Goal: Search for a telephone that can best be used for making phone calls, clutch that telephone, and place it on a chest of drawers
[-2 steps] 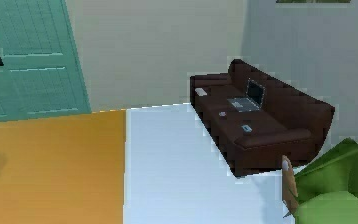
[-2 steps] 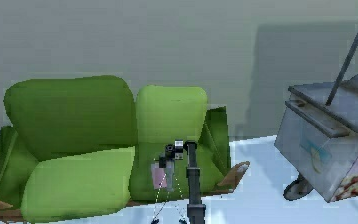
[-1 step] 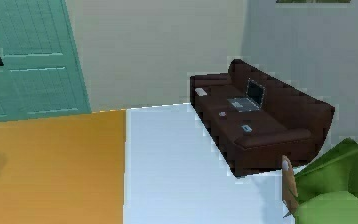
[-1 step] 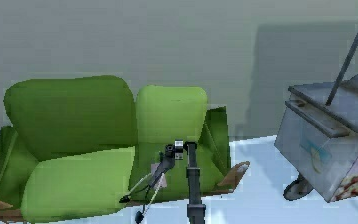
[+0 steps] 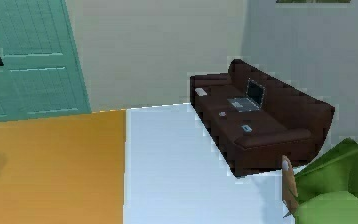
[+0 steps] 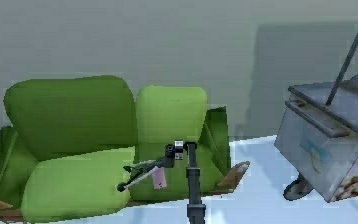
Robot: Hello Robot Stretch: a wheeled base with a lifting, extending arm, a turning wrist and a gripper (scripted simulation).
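sofa (image 5: 292,110) dark brown | door (image 5: 32,60) teal | armchair (image 6: 67,115) green (two shades)

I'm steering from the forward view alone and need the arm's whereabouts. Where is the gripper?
Observer: In the arm side view, the gripper shows against the seat cushion of the green sofa.
Operator: Is it holding anything?
Observer: I cannot tell. A small pink thing shows by its body, with the cushion behind.
Operator: What else is on that side?
Observer: A grey wheeled cart stands at that view's right.
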